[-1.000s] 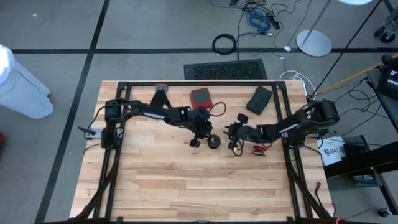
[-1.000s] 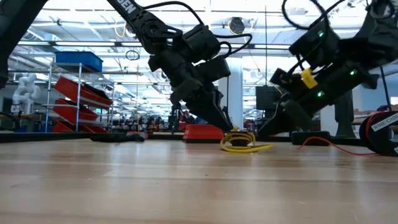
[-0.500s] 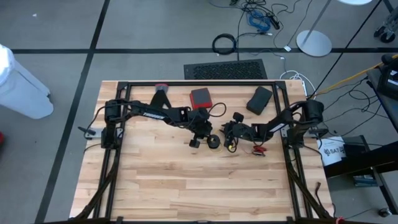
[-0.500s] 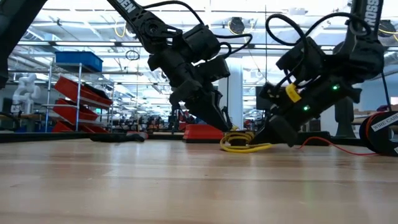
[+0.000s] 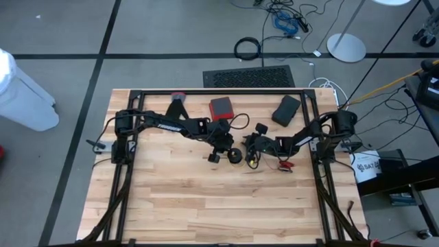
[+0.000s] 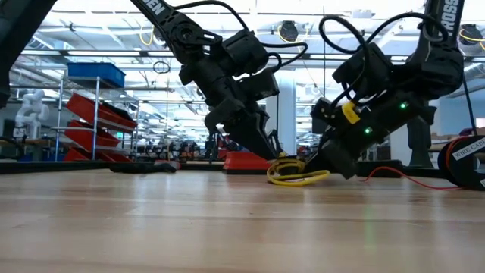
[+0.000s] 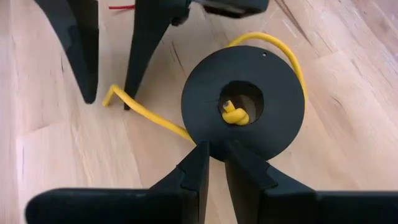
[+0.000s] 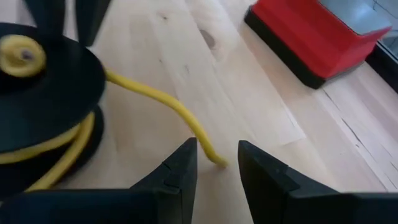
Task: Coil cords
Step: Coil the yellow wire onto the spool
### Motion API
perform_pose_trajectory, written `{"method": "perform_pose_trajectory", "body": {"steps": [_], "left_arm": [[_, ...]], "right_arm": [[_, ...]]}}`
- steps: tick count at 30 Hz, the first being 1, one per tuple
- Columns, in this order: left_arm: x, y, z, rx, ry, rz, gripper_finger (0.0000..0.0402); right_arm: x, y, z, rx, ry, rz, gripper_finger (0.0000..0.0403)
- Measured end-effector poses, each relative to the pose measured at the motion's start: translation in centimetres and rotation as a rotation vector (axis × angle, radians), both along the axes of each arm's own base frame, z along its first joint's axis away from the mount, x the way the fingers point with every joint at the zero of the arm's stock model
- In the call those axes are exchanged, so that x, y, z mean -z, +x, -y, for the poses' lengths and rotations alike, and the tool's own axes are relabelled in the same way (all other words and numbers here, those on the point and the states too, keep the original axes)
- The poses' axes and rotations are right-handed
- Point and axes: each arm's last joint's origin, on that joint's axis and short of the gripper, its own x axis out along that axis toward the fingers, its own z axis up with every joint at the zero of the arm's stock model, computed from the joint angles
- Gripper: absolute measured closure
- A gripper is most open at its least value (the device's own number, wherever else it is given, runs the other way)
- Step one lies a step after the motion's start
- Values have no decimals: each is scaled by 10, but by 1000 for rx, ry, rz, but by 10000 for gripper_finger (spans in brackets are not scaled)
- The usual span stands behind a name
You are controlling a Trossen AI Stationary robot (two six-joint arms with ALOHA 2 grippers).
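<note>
Yellow cord (image 6: 297, 175): thin cable wound about a black spool (image 7: 243, 102) (one end knotted in the hub), lying mid-table, slightly right of centre. A free tail runs out across the wood. Left gripper (image 7: 213, 163): fingers narrowly parted, pinching the spool's rim. Right gripper (image 8: 216, 163): fingers apart, straddling the free tail, holding nothing. Red box (image 5: 221, 108) and dark pouch (image 5: 285, 109): far side of wooden table (image 5: 206, 206).

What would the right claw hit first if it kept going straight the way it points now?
Probably the loose end of the yellow cord, lying between the right claw fingers just ahead; beyond it, bare table.
</note>
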Motion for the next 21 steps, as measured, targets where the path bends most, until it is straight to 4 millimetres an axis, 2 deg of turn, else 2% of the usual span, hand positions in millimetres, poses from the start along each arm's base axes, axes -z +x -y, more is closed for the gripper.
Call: {"method": "perform_pose_trajectory", "body": {"steps": [3,7,9,15,21], "left_arm": [[0,0,0,0,0,1,342],[-1,1,0,0,2,9,342],[-1,1,0,0,2,11,342],[-3,0,4,-1,12,5,342],[-24,-4,15,22,25,44,342]], "right_arm": [[-1,0,0,-14,10,2,311],[-1,0,-2,-59,44,0,375],[-1,0,-2,-62,47,0,394],[1,-1,-2,-20,50,-12,399],[3,-3,-2,1,62,-29,401]]}}
